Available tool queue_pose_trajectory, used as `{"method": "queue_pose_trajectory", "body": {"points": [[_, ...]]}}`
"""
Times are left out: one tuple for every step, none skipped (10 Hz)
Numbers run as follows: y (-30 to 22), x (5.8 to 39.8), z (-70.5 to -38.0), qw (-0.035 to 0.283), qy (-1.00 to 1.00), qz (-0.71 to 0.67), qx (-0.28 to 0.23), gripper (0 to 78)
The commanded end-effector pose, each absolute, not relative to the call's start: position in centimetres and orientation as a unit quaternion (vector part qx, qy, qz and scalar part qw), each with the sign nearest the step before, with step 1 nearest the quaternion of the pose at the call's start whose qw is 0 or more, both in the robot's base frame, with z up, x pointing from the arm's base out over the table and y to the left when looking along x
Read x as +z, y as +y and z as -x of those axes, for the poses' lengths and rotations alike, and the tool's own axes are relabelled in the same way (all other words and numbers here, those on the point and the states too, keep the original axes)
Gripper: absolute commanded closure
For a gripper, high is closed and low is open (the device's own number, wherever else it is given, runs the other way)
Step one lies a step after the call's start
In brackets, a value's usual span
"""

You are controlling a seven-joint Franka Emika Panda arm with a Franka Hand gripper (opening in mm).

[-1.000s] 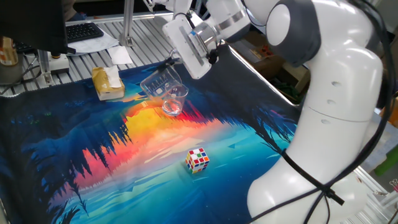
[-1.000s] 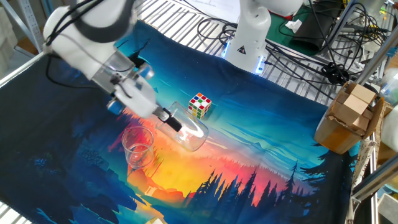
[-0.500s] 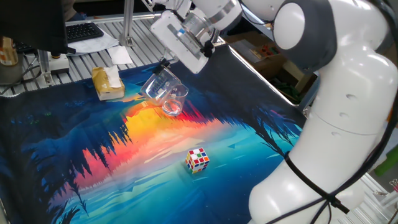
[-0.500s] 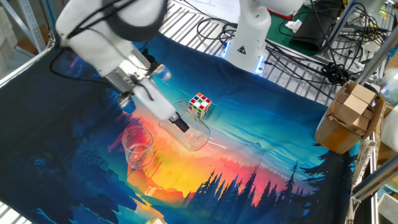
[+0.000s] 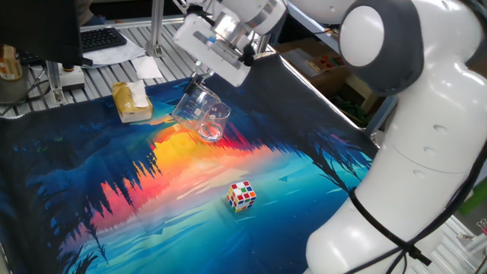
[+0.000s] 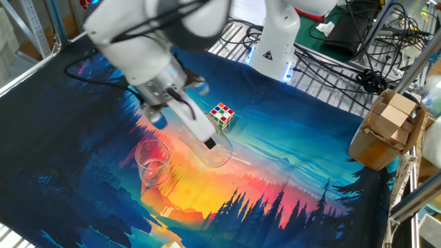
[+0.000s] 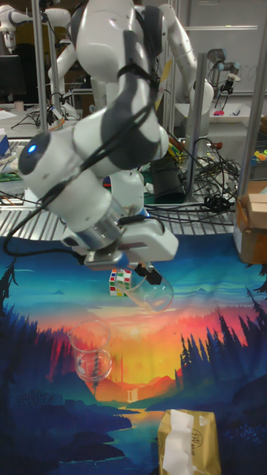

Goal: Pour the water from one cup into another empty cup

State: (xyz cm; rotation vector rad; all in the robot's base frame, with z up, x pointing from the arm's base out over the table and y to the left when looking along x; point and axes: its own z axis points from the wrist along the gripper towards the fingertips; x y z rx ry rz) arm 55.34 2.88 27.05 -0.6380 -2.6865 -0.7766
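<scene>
The gripper [image 5: 199, 78] is closed on the rim of a clear held cup [image 5: 193, 101], its fingers pinching the glass wall, and the cup hangs tilted steeply above the mat [image 5: 91, 190]; in the other fixed view the same held cup [image 6: 216, 150] leans with its mouth towards the receiving cup [image 6: 153, 162], which stands upright on the orange part of the mat [image 6: 289, 172]; in one fixed view the receiving cup [image 5: 214, 123] sits just beside and partly behind the tilted one, the two glass outlines overlapping; the water [image 5: 211, 134] shows as a small clear pool at the bottom of the receiving cup, though through the glass its level is hard to judge; a colour cube [image 5: 242, 195] lies on the mat well apart from the cups towards the robot's base, and in the other fixed view the cube [image 6: 221, 116] sits just behind the gripper [image 6: 209, 143]; a yellow tissue pack [image 5: 132, 102] rests near the mat's far edge, beside the cups but not touching them; a cardboard box [image 6: 386, 131] stands on the mat's corner at the table's side; in the tall fixed view the wrist is in plain view in front of the arm, with the held cup [image 7: 152, 293] and the receiving cup [image 7: 92, 349] both visible below it.
</scene>
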Motion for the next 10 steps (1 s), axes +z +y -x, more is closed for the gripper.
{"method": "queue_pose_trajectory", "body": {"points": [[5.8,26.3,-55.4,0.084,-0.964,0.21,-0.137,76.3],[5.8,26.2,-55.5,0.082,-0.965,0.21,-0.134,76.3],[6.0,25.9,-55.7,0.077,-0.967,0.209,-0.125,76.3],[6.2,25.6,-55.9,0.074,-0.969,0.205,-0.115,76.3],[6.3,25.4,-56.0,0.072,-0.97,0.204,-0.111,76.3],[6.4,25.1,-56.1,0.068,-0.97,0.204,-0.109,76.3],[6.6,24.7,-56.3,0.064,-0.972,0.203,-0.104,76.3],[6.8,24.2,-56.5,0.059,-0.973,0.201,-0.097,76.3],[6.9,23.6,-56.7,0.054,-0.974,0.198,-0.093,76.3],[7.0,23.4,-56.8,0.051,-0.975,0.198,-0.091,76.3]]}}
